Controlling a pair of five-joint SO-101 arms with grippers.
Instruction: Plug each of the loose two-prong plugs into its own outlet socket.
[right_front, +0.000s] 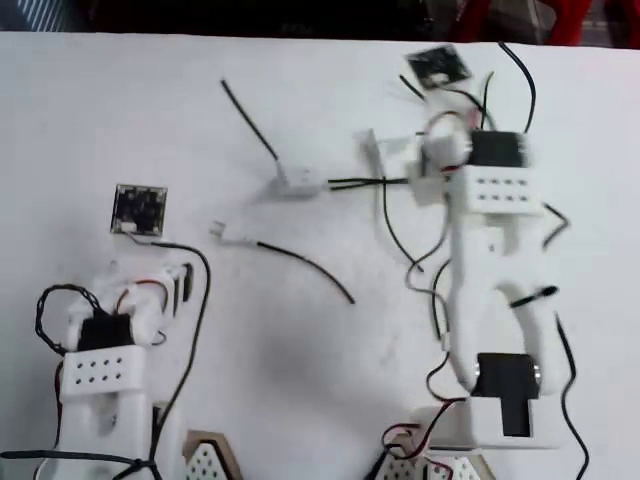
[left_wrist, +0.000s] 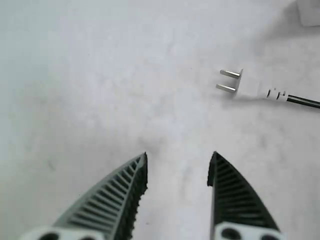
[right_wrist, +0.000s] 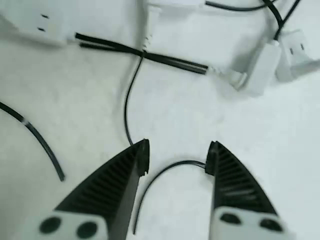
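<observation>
1. Left pincer (left_wrist: 178, 165) hovers low over the white surface (left_wrist: 90, 75) with its jaws spread apart and nothing between them. It sits on the near side of the loose plug, short of it and not touching.
2. The loose plug (left_wrist: 239, 85) is white and lies flat on the surface, with both prongs bare and pointing away from its black cord (left_wrist: 302, 101). In the high view it rests near the middle of the surface, and the cord trails off to the right and back toward the arms' bases.
3. Right pincer (right_wrist: 177, 155) is well to the right of the loose plug and beyond it. Its jaws are also parted and grip nothing, and a thin black wire (right_wrist: 160, 175) lies on the surface under the gap.
4. A socket block (right_front: 295, 183) sits just beyond the loose plug, a little to the right and apart from it. A paired dark cable (right_front: 365, 182) runs from this block to the right, toward the right arm.
5. In the right wrist view, that paired cable ends in a white plug (right_wrist: 234, 77) touching a long white piece (right_wrist: 261, 67). A second socket (right_wrist: 299, 50) lies just beside them, and I cannot tell whether the plug is seated in anything.
6. One small circuit board (right_front: 140, 210) lies to the left of the loose plug. Another board (right_front: 437, 65) lies far beyond the plug and to the right.
</observation>
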